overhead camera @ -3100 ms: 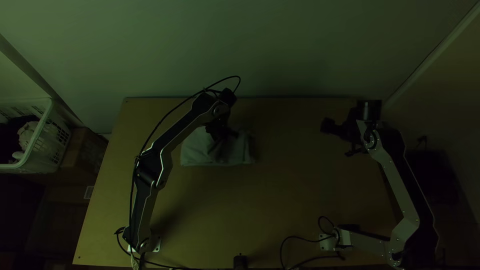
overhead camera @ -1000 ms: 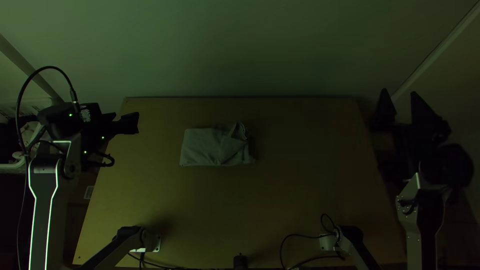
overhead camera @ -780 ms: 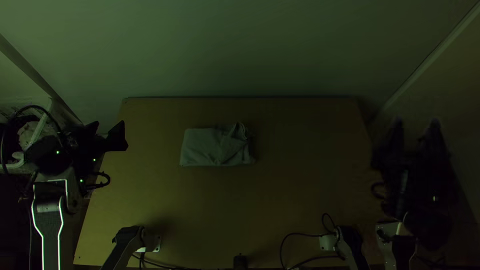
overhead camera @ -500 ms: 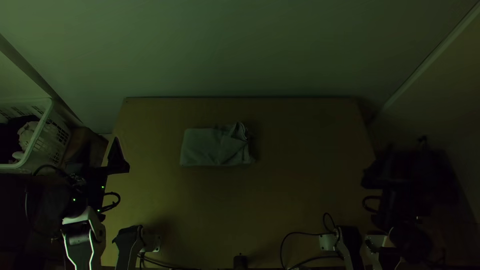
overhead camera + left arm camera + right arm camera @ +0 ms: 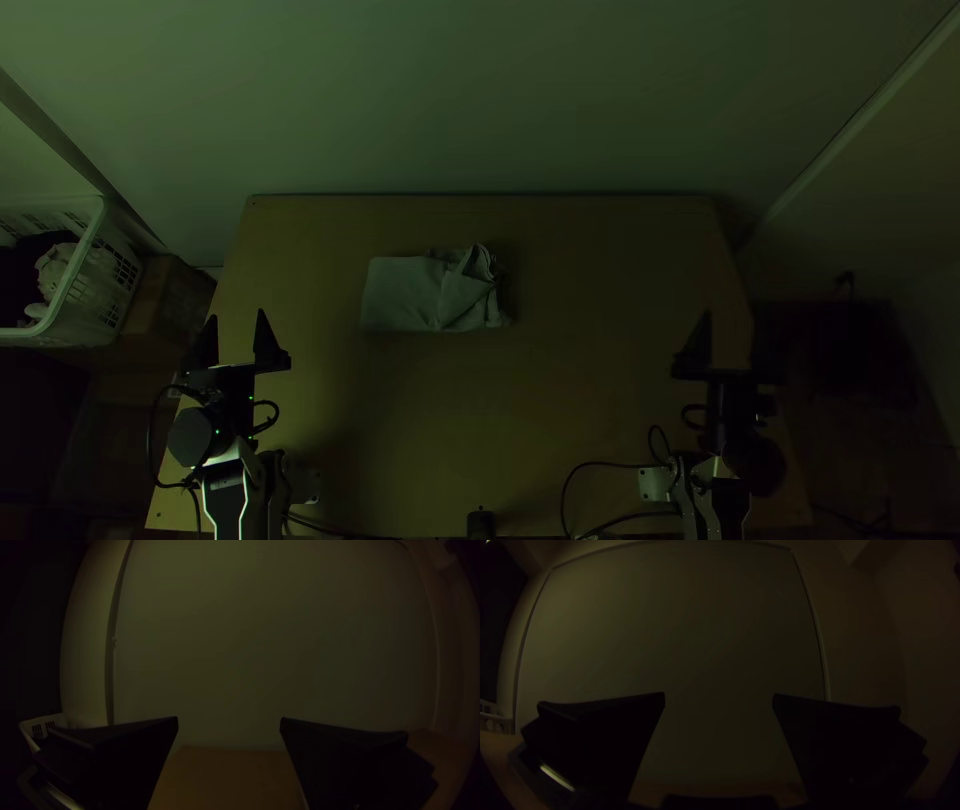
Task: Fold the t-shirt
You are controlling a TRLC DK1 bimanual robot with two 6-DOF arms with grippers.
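Note:
In the top view the grey-green t-shirt (image 5: 410, 295) lies as a compact folded bundle left of the table's middle, flat at its left part, with loose creased folds at its right end. My left gripper (image 5: 236, 318) stands open at the table's left edge, apart from the cloth; the left wrist view has the same left gripper (image 5: 229, 720) with a wide gap between its fingers. Over the table's right side, my right gripper (image 5: 735, 318) is open, and the right wrist view shows this right gripper (image 5: 719, 695) holding nothing.
A white basket (image 5: 75, 290) with cloth in it stands beyond the table's left edge, next to a cardboard box (image 5: 170, 300). The wooden table (image 5: 590, 330) has cables (image 5: 600, 470) and a small dark object (image 5: 481, 523) along its near edge. A pale wall rises behind.
My left arm has left the t-shirt, swung out to the left and drawn back towards its base. The right arm has also drawn back towards its base. The t-shirt has stayed in place.

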